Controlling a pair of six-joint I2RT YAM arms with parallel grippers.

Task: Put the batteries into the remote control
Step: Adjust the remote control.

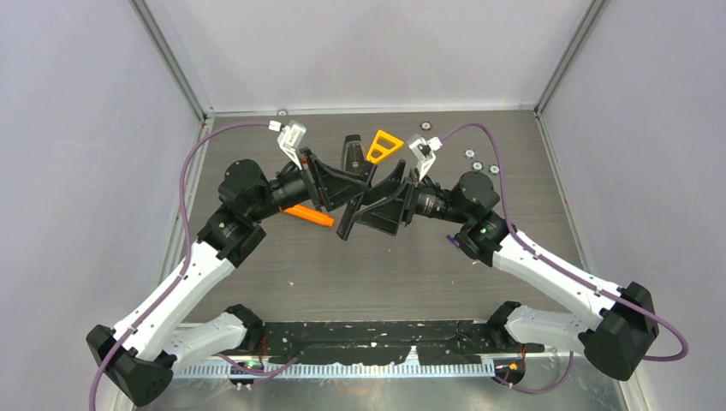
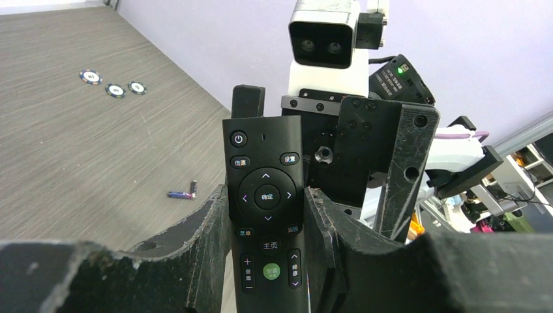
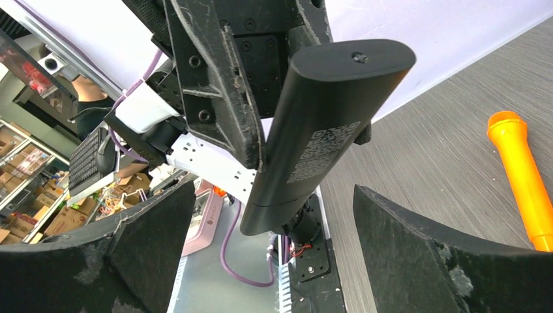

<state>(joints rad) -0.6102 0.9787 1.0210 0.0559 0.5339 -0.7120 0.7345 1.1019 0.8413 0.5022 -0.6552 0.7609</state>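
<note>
Slim black button-faced remote control (image 2: 266,163) clamped in left gripper (image 2: 264,205); right gripper (image 3: 274,202) wide open at its back.

Black remote control (image 2: 266,195) upright (buttons showing), two purple-blue batteries (image 2: 183,193) lying together on tabletop (image 2: 78,156)

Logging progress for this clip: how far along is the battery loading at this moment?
Done: the left hand holds the remote control off the table. In hand: the open right hand faces its back, which looks closed. Left: both batteries lie on the table, so opening the back and loading them remain.
</note>
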